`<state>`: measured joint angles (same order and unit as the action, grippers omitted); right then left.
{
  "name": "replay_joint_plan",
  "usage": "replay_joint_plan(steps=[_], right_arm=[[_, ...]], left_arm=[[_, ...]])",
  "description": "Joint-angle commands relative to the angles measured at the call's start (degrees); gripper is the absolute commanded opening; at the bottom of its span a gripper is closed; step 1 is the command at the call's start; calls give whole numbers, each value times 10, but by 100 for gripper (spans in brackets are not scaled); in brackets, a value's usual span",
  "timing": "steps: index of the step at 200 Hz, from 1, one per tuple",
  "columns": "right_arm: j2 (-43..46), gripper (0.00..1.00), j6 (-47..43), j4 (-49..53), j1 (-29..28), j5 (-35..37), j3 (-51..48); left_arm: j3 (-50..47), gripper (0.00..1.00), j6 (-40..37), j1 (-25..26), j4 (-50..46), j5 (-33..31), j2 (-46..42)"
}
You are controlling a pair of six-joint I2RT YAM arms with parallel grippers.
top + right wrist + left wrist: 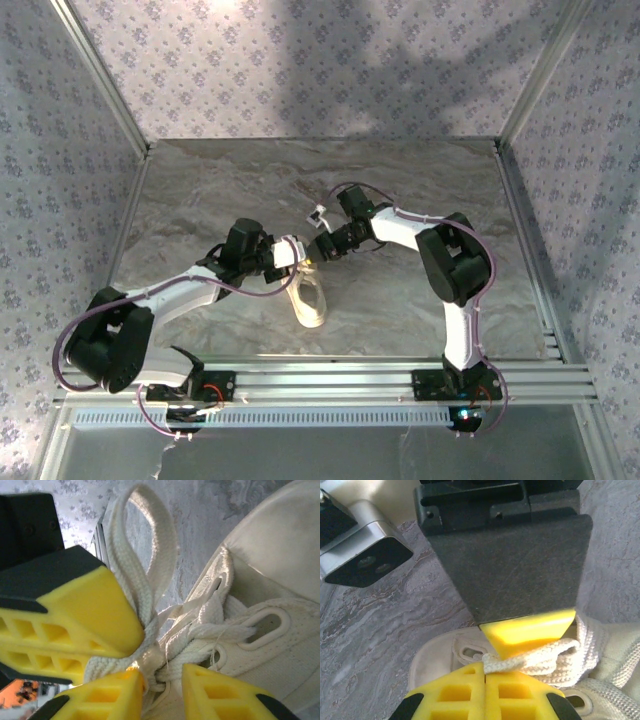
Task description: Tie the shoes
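Note:
The cream-white sneaker [312,300] lies heel toward the near edge at mid-table, also seen in the left wrist view [432,657] and the right wrist view [280,575]. My left gripper [296,256] is shut, its two yellow fingertips meeting on a white lace [540,661] just over the eyelets [486,669]. In the right wrist view, that lace rises as a loop [150,550] past the left gripper's yellow finger [85,615]. My right gripper [319,250] stands open [162,687], its fingers astride the crossed laces at the knot; one finger [530,630] hangs over the lace.
The marbled grey tabletop [250,190] is bounded by an aluminium rail [330,378] at the near edge and by side rails. Patterned walls close in the back and both sides. A purple cable [350,188] arcs over the right wrist.

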<state>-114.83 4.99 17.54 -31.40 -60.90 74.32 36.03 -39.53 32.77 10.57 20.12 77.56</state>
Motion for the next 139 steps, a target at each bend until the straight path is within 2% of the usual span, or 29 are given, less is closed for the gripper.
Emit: replay_joint_plan(steps=[1,15,139], right_arm=[[10,5,-3,2,-1,-1,8],[25,0,2,-11,2,11,-4],[93,0,0,-50,10,108,-44]], left_arm=[[-4,0,1,5,16,11,-10],[-5,0,2,5,14,10,-12],[-13,0,-8,5,-4,2,-29]])
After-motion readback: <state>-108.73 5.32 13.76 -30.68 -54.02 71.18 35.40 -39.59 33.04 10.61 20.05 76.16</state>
